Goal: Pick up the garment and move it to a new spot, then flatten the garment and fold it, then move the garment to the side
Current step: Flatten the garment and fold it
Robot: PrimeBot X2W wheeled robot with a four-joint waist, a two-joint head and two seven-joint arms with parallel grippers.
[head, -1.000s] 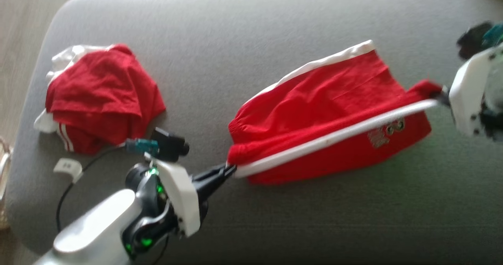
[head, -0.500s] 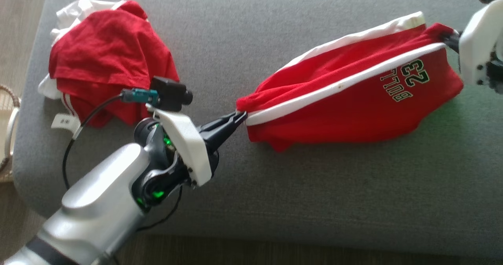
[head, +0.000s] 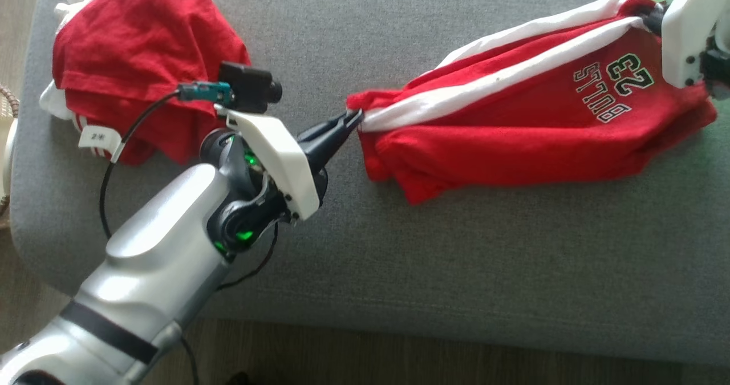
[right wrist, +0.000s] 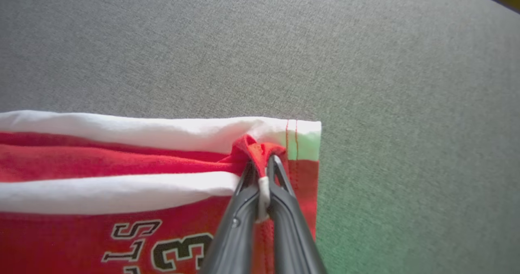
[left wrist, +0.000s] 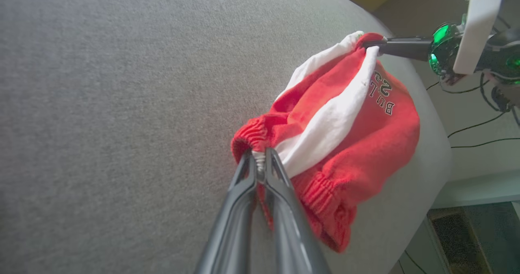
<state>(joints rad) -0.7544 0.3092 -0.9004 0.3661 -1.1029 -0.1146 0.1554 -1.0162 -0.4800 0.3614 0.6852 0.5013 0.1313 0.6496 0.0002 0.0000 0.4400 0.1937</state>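
Note:
The garment [head: 513, 128] is a pair of red shorts with white side stripes and a "BULLS 23" print, stretched slantwise over the grey cushion [head: 456, 259]. My left gripper [head: 355, 120] is shut on its gathered waistband end, which the left wrist view shows pinched between the tips [left wrist: 260, 160]. My right gripper [head: 650, 17] is shut on the hem end at the upper right; the right wrist view shows red cloth bunched in its tips [right wrist: 262, 164]. The garment [left wrist: 345, 132] sags between the two grips, and its lower fold rests on the cushion.
A pile of other red and white clothes [head: 142, 60] lies at the cushion's far left, close behind my left wrist. The cushion's front edge borders wooden floor [head: 399, 362]. Part of a woven basket [head: 5, 145] shows at the left border.
The camera has moved, shifting the whole picture up. Between the grippers the garment has turned so the printed side faces up. Both grips have held throughout.

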